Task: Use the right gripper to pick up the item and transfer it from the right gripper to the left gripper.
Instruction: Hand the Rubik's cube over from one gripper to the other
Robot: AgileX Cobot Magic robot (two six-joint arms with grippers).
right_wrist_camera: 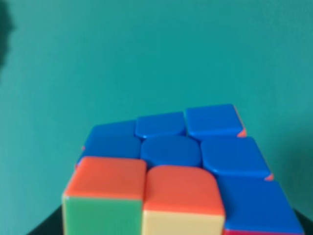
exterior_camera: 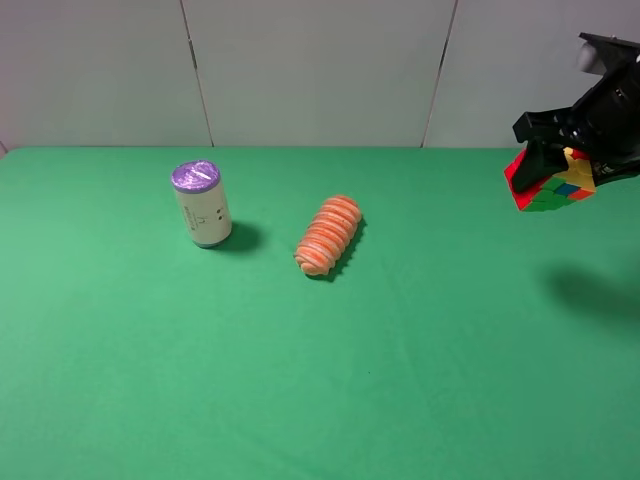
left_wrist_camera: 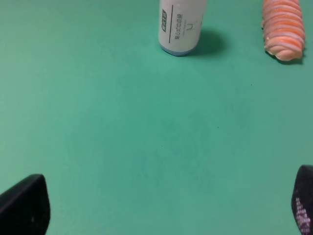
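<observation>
Aloft, the right claw (exterior_camera: 560, 162) clamps the item (exterior_camera: 549, 193).

Upper left of frame: upright cream cylindrical can with purple lid (exterior_camera: 201, 205). Near centre, well apart: ribbed orange-and-white roll (exterior_camera: 329, 237), lying on green cloth tabletop (exterior_camera: 300, 380).

The arm behind the right hand (exterior_camera: 562, 160) runs off the high view's edge, and the hand's fingers cover the top of the puzzle cube (exterior_camera: 548, 192). The right wrist camera shows the cube blurred and cropped. Of the left hand (left_wrist_camera: 164, 208) only two fingertips show. Ahead of it, the can (left_wrist_camera: 180, 29) loses its lid and the orange roll (left_wrist_camera: 282, 29) its far end to the frame edge. The can's print is unreadable.
</observation>
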